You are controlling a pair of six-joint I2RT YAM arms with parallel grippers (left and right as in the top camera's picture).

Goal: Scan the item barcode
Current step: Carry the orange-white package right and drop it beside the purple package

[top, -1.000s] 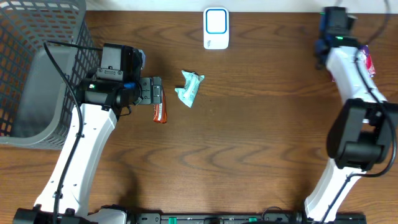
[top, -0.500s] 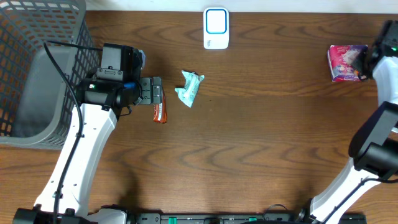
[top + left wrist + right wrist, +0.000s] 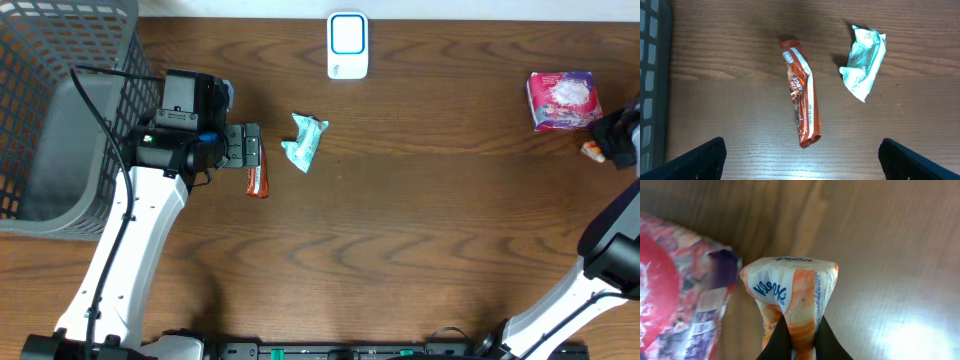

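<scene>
Right gripper (image 3: 799, 339) clenched on one orange packet (image 3: 790, 287) at the table's (image 3: 420, 220) right edge, long axis running out from the jaws. Left gripper (image 3: 802, 155) released over one brown bar (image 3: 802, 107); one scanner (image 3: 347, 45) far centre.

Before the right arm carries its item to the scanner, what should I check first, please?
1. Grip: right gripper shut on orange tissue pack: ok.
2. Barcode side known: cannot tell, none shows in the wrist view.
3. Target: scanner uncovered at the table's far edge: ok.
4. Pack free of the pink packet: cannot tell, they sit very close.
5. Other arm clear: left gripper open over the chocolate bar, holding nothing: ok.
</scene>
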